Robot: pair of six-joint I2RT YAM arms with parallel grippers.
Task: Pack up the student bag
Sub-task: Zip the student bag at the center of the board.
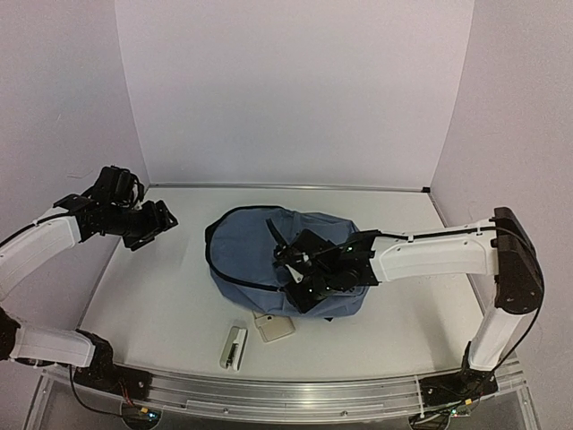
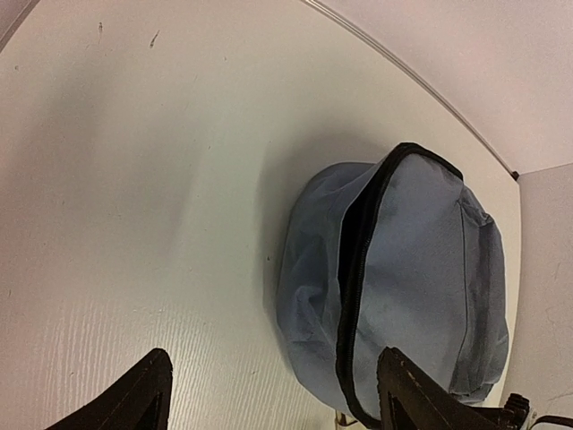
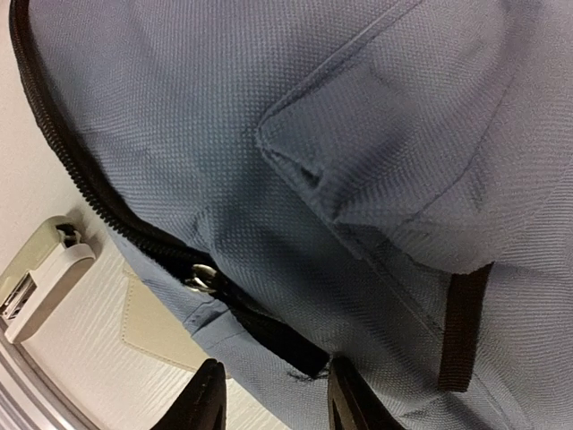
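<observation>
The student bag [image 1: 255, 251], slate-blue with black zip trim, lies in the middle of the table. My right gripper [image 1: 303, 273] hangs low over its near right part. In the right wrist view its jaws [image 3: 277, 405] stand partly apart over the bag's fabric [image 3: 358, 134], just past the end of the black zip, where a metal zip pull [image 3: 201, 278] shows. The fabric between them is not visibly pinched. My left gripper [image 1: 164, 220] is raised to the left of the bag, clear of it. It is open and empty [image 2: 277, 408], looking down on the bag [image 2: 430, 269].
A small white and black stapler-like item [image 1: 234, 348] and a beige flat piece [image 1: 274, 327] lie on the table just in front of the bag. White walls close in the back and sides. A metal rail runs along the near edge.
</observation>
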